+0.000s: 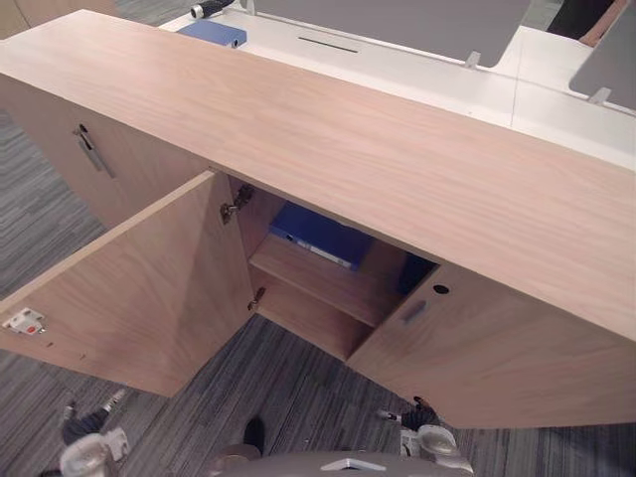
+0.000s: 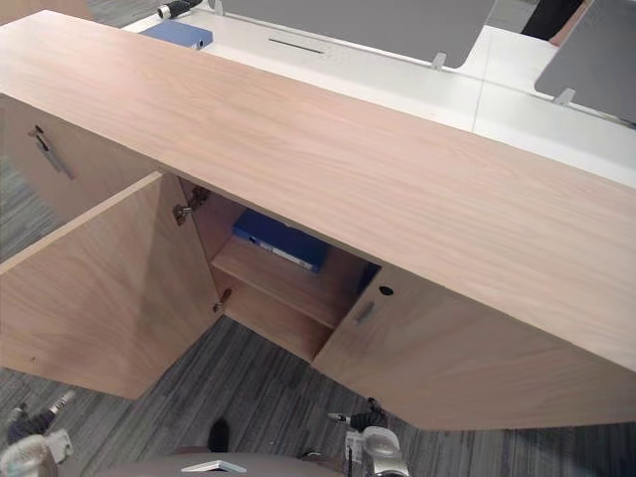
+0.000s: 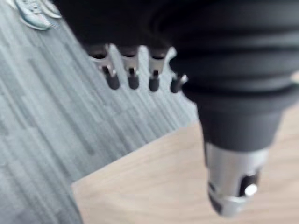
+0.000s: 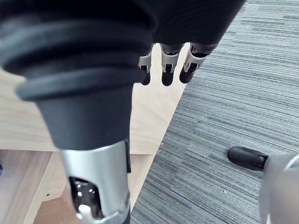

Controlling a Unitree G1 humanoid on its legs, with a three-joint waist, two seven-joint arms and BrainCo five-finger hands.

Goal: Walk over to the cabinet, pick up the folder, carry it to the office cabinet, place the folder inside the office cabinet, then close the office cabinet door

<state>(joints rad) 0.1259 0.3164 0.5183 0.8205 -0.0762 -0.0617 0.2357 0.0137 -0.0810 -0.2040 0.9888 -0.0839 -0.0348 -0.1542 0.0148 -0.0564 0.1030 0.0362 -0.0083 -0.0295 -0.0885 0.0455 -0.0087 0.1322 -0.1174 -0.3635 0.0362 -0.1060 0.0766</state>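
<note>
— One door hangs open on the office cabinet: left door. The folder?
— Blue, lying on the upper shelf inside.
— Hands?
— Left hand and right hand hang low over the carpet, fingers relaxed, holding nothing.

The cabinet was pale wood with a fine grain, its doors the same. The folder was blue. The carpet was grey in thin streaks. The desk was white, its screens grey, and the binder blue. The left hand and right hand had silver fingers with dark tips and black ribbed covers.
</note>
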